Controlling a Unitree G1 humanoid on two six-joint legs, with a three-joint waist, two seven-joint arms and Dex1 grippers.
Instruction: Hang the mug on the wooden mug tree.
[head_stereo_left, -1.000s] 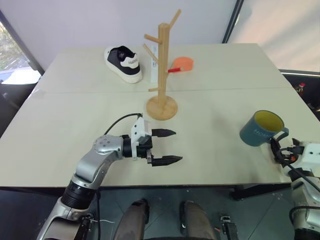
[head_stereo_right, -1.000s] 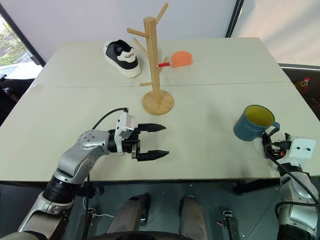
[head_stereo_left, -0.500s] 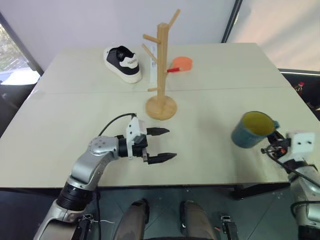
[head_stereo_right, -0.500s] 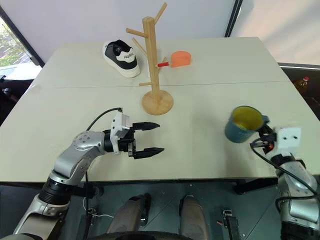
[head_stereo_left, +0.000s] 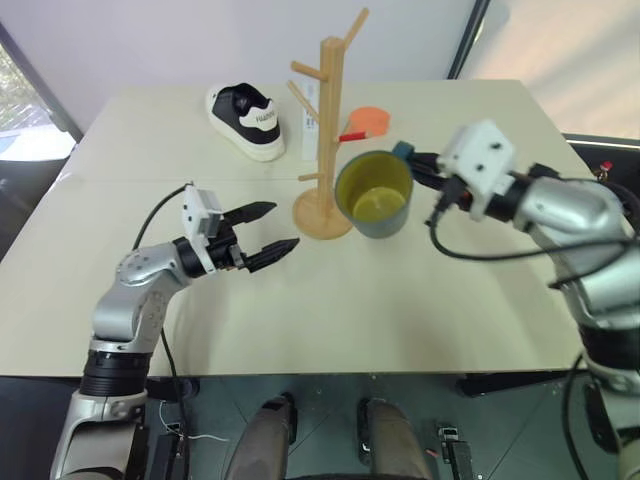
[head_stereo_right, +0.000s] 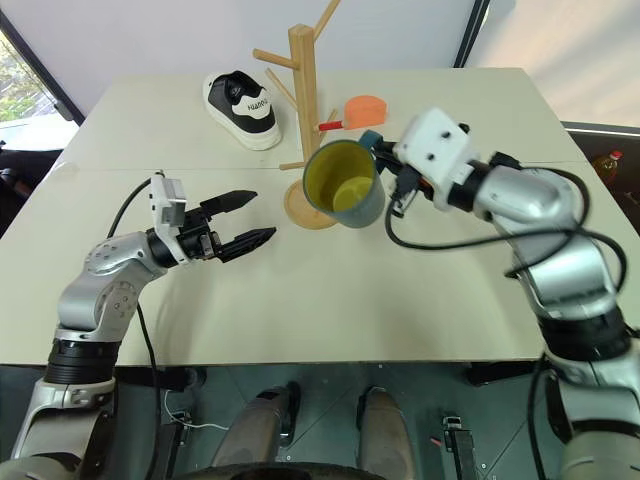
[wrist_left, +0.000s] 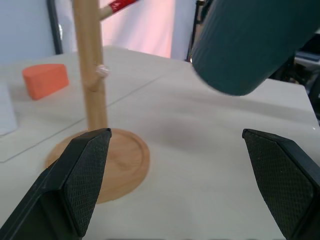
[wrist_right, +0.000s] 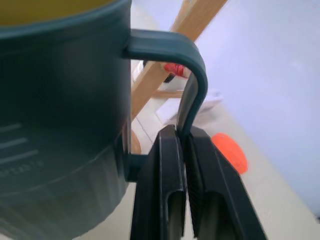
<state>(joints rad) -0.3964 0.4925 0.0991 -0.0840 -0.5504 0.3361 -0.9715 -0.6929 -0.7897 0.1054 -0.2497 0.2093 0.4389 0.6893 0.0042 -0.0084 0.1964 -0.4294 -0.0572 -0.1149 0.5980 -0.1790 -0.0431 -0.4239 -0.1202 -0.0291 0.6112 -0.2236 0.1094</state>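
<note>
now the mug is off the table and in the air, tipped so its yellow inside faces the camera, just beside the wooden mug tree on the side toward the right arm; a second ago it stood upright near the table's right edge. the right claw is pressed together on the mug's loop handle, the two black fingers pinching the thin bar of the loop, and the arm has swung up and across from the table's right edge to the middle. the left claw is spread wide and holds nothing; it has drawn away to the left and risen a little, leaving the tree's round base clear. the black and white shoe and the small orange block sit behind the tree, well away from the action. the carry looks nearly finished, so what remains is judged to be the fine part: lining the open loop up with one of the slanted pegs and sliding it on. with the grip on the handle itself, the fingers may crowd the peg's path, and a nudge could tip the light tree.
</note>
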